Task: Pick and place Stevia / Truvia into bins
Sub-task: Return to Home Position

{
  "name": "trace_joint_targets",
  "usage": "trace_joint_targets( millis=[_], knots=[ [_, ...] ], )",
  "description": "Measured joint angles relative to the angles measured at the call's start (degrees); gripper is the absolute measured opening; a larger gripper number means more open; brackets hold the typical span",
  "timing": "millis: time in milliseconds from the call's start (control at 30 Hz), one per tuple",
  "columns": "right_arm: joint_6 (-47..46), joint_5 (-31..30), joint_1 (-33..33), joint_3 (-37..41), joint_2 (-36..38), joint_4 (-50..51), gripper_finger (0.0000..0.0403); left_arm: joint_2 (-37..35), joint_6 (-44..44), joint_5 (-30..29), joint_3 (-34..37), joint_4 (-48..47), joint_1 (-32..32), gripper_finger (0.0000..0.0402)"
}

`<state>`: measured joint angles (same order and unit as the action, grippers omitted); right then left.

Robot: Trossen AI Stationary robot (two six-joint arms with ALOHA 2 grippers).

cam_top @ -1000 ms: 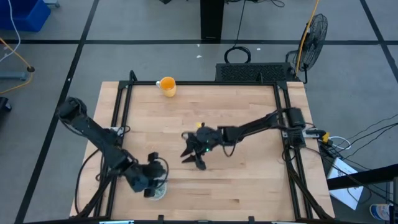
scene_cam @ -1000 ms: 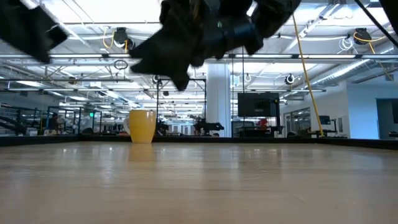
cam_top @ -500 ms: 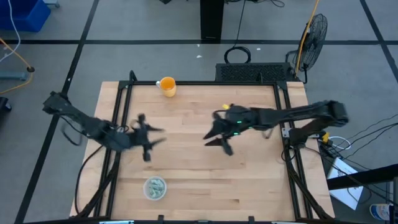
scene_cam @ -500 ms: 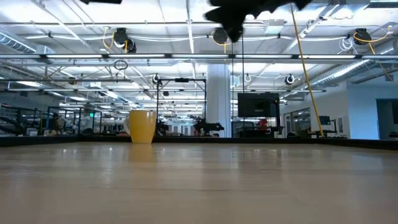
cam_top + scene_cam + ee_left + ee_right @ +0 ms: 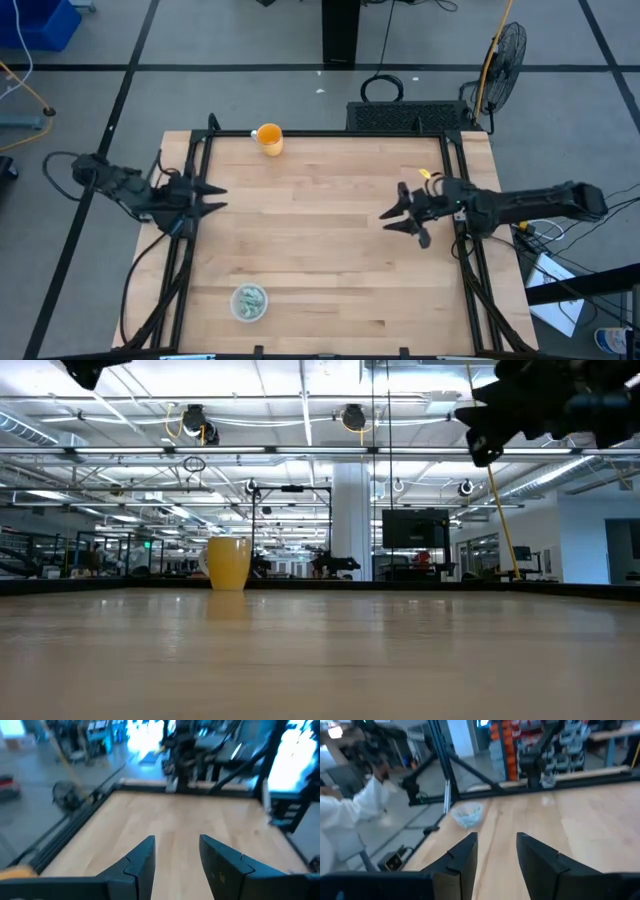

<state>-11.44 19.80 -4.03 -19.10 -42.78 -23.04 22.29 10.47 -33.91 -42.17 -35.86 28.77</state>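
Observation:
A clear plastic cup stands near the table's front left edge, with several green and white sachets inside it; it also shows in the right wrist view. My left gripper is open and empty, raised above the table's left edge, pointing toward the right. My right gripper is open and empty, raised above the table's right part, pointing toward the left. No loose sachets show on the table.
A yellow mug stands at the table's far edge, left of centre, also in the low view. Dark rails frame the table's sides. A person's white sleeve shows beyond the table in the right wrist view.
My left gripper has risen from over the cup at the front left and gone far and left to the table's left edge. My right gripper has drawn back from the table's middle toward the right edge. The cup has stayed in place.

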Motion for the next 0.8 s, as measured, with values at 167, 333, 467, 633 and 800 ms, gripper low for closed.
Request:
trace_joint_targets(
  millis=[167, 333, 467, 633, 800],
  knots=[
    [-1.6, 4.2, -3.0, 5.0, 5.9, -0.2, 0.013, -3.3, -8.0, 2.4, 10.8, 15.9, 0.0, 0.0159],
    [-1.5, 7.3, -4.5, 7.5, 8.1, -0.3, 0.013, -4.0, -8.1, 2.4, 22.9, 31.8, -1.3, 0.0159],
    [-0.7, 7.5, -5.9, 7.8, 8.8, -0.3, 0.013, -4.0, -7.8, 3.1, 31.6, 44.3, -5.2, 0.0159],
    [2.5, 12.0, -6.5, 7.8, 8.8, -0.4, 0.013, -4.0, -6.8, 10.7, 40.8, 55.4, -11.4, 0.0159],
    [1.7, 12.3, -6.5, 7.8, 8.8, 0.9, 0.013, -4.0, -8.3, 11.6, 40.7, 53.8, -16.0, 0.0159]
  ],
)
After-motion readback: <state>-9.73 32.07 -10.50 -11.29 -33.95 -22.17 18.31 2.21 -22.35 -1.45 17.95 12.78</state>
